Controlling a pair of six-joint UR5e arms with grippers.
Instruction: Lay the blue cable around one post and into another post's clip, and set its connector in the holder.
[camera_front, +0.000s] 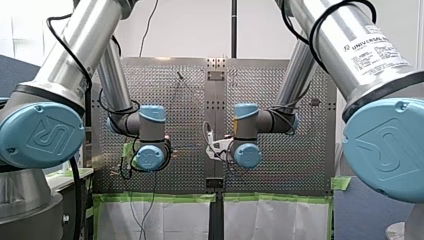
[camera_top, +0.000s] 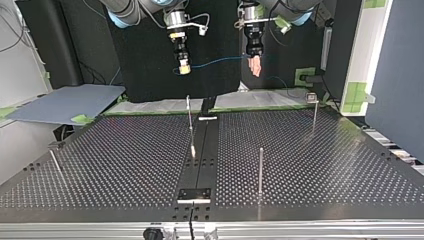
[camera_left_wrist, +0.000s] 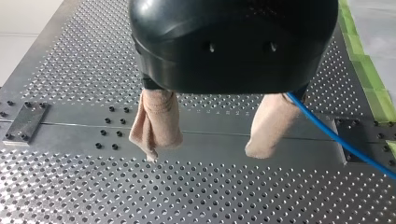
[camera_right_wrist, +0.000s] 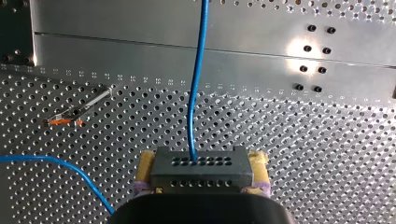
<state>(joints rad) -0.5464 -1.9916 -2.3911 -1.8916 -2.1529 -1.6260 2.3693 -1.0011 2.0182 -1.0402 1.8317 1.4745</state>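
Note:
My right gripper (camera_right_wrist: 201, 159) is shut, its yellow pads clamped on the dark grey connector (camera_right_wrist: 201, 169). The blue cable (camera_right_wrist: 196, 84) leaves the connector and runs ahead over the perforated table. In the top view my right gripper (camera_top: 184, 69) hangs high at the left. The cable (camera_top: 220, 62) spans from it across to my left gripper (camera_top: 255, 67). My left gripper (camera_left_wrist: 203, 151) stands open with beige pads and nothing between them. The cable (camera_left_wrist: 341, 140) passes along the outer side of one finger (camera_left_wrist: 271, 126). Both grippers hover well above the table.
Thin posts rise from the table: one at the centre (camera_top: 190, 122), one nearer the top view's front (camera_top: 260, 170), one with a clip head at its right (camera_top: 314, 110), one at its left (camera_top: 55, 160). A small dark plate (camera_top: 195, 194) sits on the central strip.

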